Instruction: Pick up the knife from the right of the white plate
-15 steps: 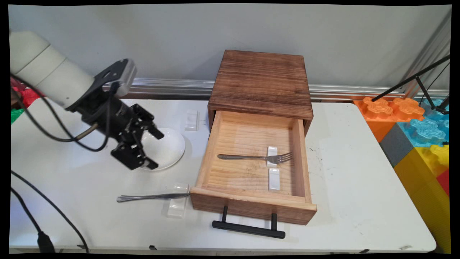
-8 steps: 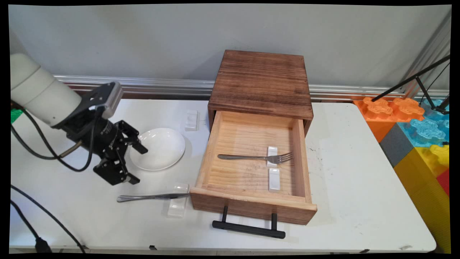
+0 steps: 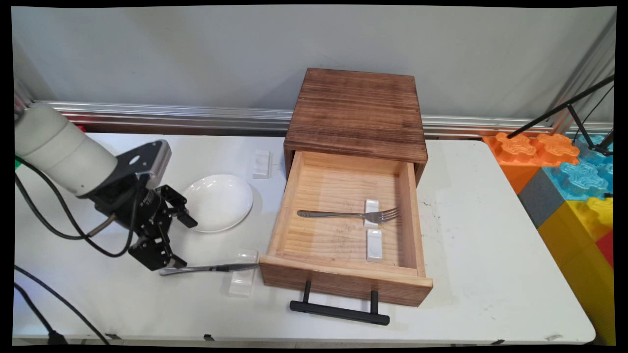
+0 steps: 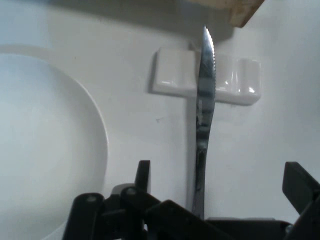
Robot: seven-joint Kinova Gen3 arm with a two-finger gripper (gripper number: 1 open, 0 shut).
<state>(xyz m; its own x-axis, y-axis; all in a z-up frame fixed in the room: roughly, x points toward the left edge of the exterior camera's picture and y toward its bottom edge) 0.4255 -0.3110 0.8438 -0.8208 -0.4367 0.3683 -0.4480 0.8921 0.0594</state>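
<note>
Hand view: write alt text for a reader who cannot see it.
The open gripper straddles the handle of a table knife lying on the white table. The knife's serrated blade rests across a small white cutlery rest, and a white plate sits to the left.

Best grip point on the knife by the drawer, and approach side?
Grip the knife by its handle, from above. The handle lies flat on bare table, while the blade tip is propped on the white rest beside the drawer. The open end effector already straddles the handle.
</note>
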